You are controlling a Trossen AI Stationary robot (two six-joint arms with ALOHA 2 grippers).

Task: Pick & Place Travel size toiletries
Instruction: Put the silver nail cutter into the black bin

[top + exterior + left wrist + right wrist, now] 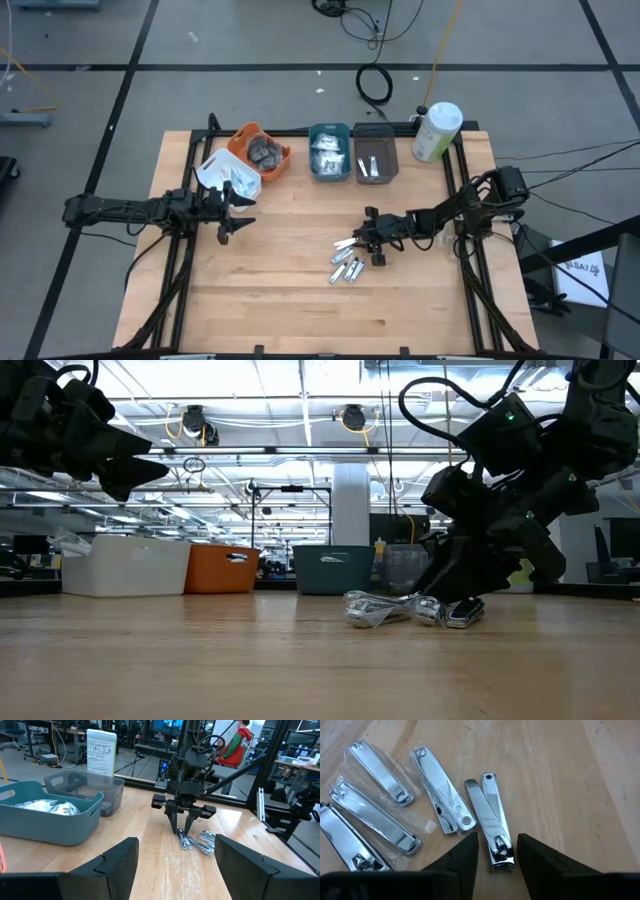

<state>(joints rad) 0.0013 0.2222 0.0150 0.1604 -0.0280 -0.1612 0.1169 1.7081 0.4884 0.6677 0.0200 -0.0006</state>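
Observation:
Several silver nail clippers [437, 795], some in clear wrap, lie flat on the wooden table, right of its middle [348, 262]. My right gripper [497, 857] is low over them and open. Its fingertips stand on either side of one unwrapped clipper's end [500, 855] without plainly touching it. The low view shows this gripper [455, 610] down at the table beside the pile [385, 608]. My left gripper [235, 215] hangs open and empty above the table's left part, next to the white bin. Its wide-spread fingers [120, 865] show in the left wrist view.
Along the far edge stand a white bin [228, 175], an orange bin with dark discs [260, 150], a teal bin with packets [329, 152] and a grey bin [374, 155]. A white-and-green bottle [436, 130] is at the far right corner. A person stands beyond the table [240, 740].

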